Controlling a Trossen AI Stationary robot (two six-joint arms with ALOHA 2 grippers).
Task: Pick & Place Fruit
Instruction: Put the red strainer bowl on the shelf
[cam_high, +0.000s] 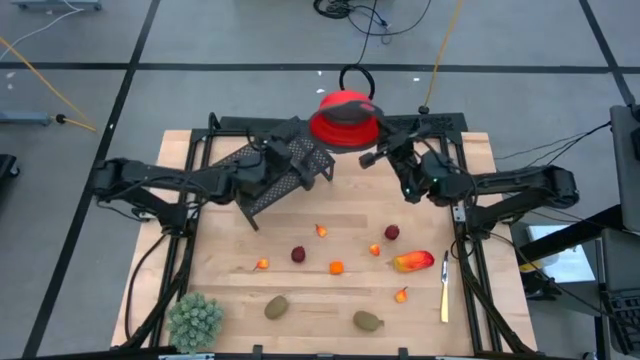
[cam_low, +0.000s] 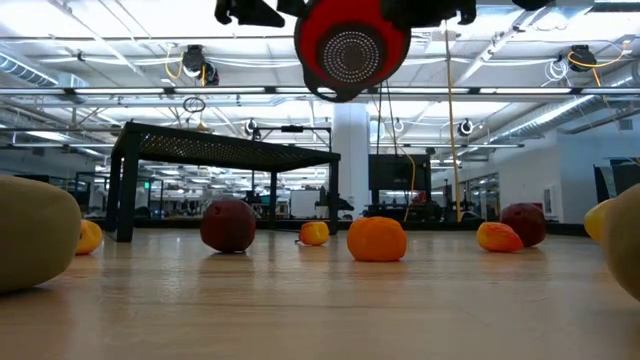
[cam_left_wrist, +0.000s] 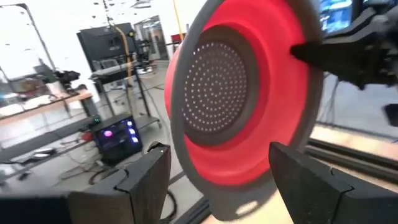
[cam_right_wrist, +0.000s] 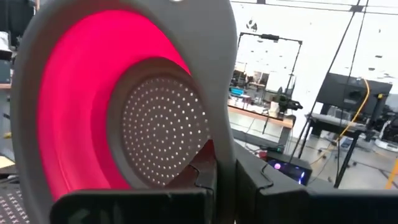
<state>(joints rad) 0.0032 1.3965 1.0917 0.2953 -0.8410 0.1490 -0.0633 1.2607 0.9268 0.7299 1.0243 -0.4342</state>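
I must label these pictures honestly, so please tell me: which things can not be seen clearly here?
- Left gripper, high view: the red colander covers its fingers.
- Brownish-green oval, low view: cut by the picture's edge.
- Tiny orange bits, high view: too small to identify.

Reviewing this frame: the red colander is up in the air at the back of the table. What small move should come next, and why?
Probably lower the colander onto the table. The right gripper clamps its rim and holds it tilted aloft; the left gripper is open beside it, and the fruit is scattered on the wood.
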